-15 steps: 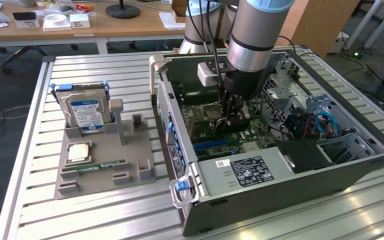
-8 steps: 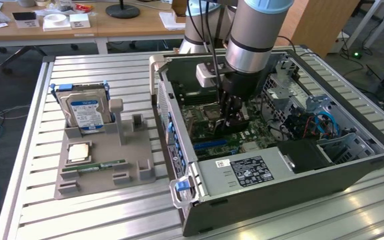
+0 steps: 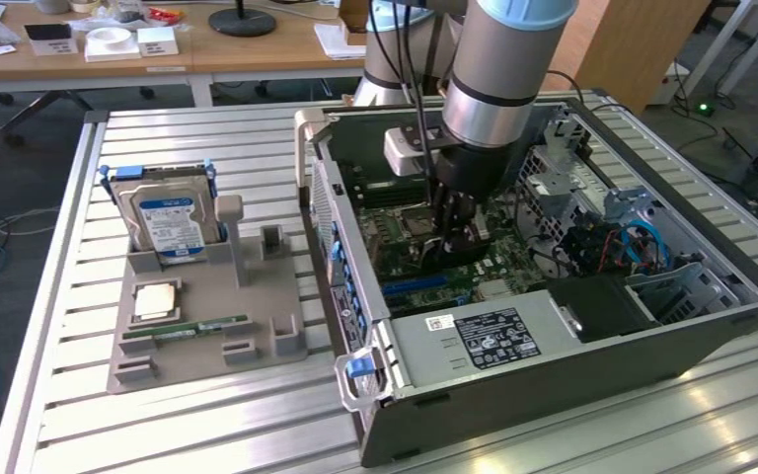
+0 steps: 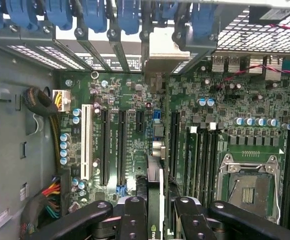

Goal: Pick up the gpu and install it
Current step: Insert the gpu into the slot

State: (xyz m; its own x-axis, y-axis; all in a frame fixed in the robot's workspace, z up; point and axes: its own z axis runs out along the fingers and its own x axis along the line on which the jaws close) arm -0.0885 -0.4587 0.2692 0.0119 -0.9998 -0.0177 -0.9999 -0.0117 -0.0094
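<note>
The gripper (image 3: 458, 245) was seen inside the open computer case (image 3: 695, 326), just above the motherboard (image 4: 115, 100). The gpu (image 4: 154, 182) was held edge-on between the fingers (image 4: 134, 220), which were clamped against its two faces. The card was seen running out from the gripper towards the case's rear wall, alongside the long expansion slots (image 4: 121, 145). Whether it was seated could not be told.

A: Where's the tool (image 3: 462, 245)?
B: Down inside the open computer case (image 3: 695, 336), with a dark gpu (image 3: 440, 265) in its fingers, just over the motherboard (image 3: 386, 232).
A: Exterior view's left?
B: Grey tray (image 3: 267, 296) on the surface (image 3: 208, 138). Hard drive (image 3: 169, 222) upright, RAM stick (image 3: 201, 327) flat.
</note>
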